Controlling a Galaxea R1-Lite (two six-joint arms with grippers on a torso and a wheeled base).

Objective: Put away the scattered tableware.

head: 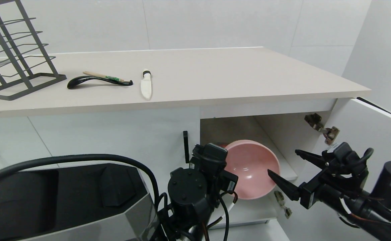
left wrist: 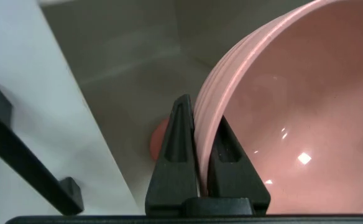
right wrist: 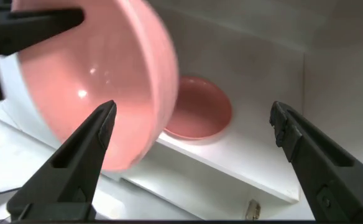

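**Bowl at the cupboard mouth: held on edge by the left arm, shelf lies behind it**

Upper left of the head view: dark grey wire rack (head: 14, 50) on the pale beige surface (head: 232, 73). To its right lie a black curved ladle (head: 95, 80), a wooden chopstick with a green band (head: 103, 76) lying behind the ladle's handle, then a white knife with a black collar (head: 146, 87). None of the three is near either arm.

Lower centre: the left gripper (left wrist: 201, 168) has its fingers (left wrist: 180, 149) clamped on the rim of the glossy pink ribbed bowl (head: 254, 169), one inside the wall and one outside. The bowl hangs tipped on edge, with its opening facing out of the open white cupboard (head: 235, 127).

In the right wrist view, a smaller pink bowl (right wrist: 197, 109) lies on the white shelf (right wrist: 256, 162), deeper in than the held one.

Lower right: the right gripper (head: 284, 162) sits just beside the bowl's right rim, fingers spread wide and holding nothing.

Judgement: the left arm passes the bowl to the right gripper. The shelf spot lies behind the bowl's base, so the bowl should go inward and be tipped back level before the right fingers let go.
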